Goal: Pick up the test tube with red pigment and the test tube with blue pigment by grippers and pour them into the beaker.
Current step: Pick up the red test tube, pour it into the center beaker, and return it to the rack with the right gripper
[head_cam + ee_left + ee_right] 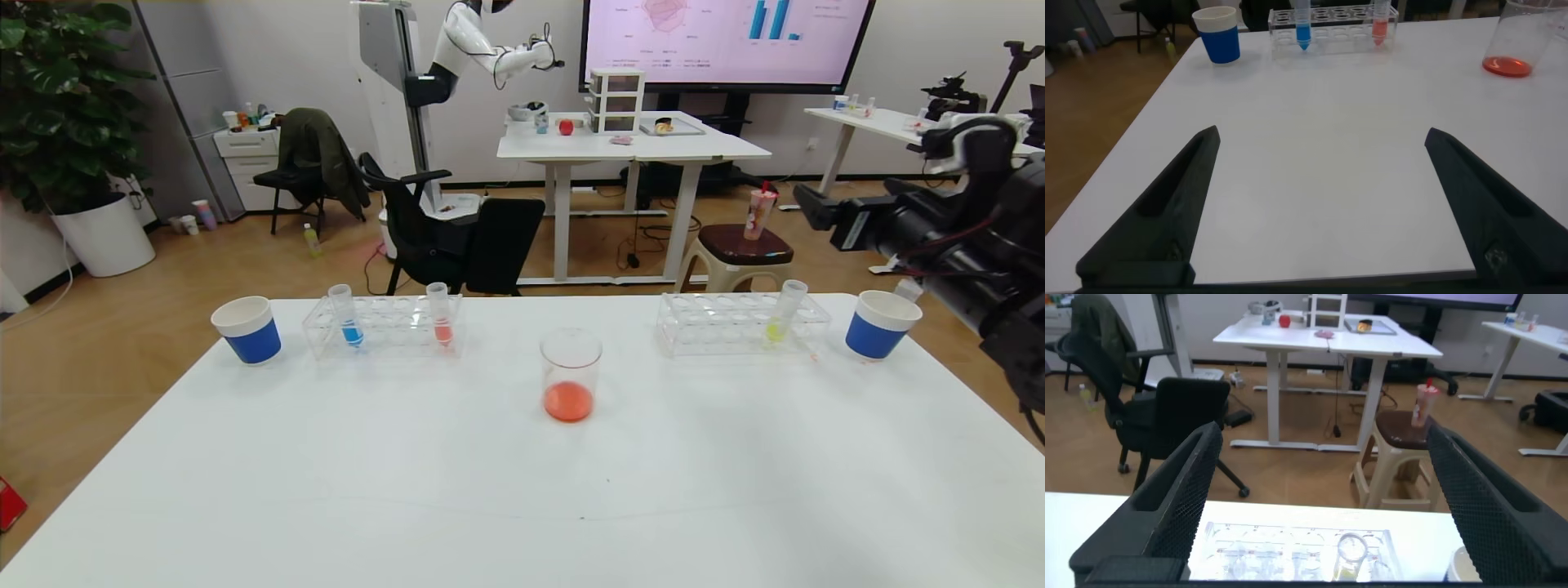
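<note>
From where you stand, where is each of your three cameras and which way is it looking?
Head: high up, looking down across the white table at the beaker; my right arm shows at the right edge.
Left wrist: low over the table, facing the blue tube; open left gripper in front.
Right wrist: raised, facing the room beyond the right rack; open right gripper in front.
Shared: head and left wrist see the beaker.

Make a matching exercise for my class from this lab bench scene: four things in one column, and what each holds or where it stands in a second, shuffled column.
Column A
1. beaker
2. left rack
3. right rack
4. right pincer

Column B
a. holds one yellow-green tube
b. open, raised above the right rack
c. red liquid at the bottom
d. holds a blue tube and a salmon-orange tube

Pairs: 1-c, 2-d, 3-a, 4-b
</note>
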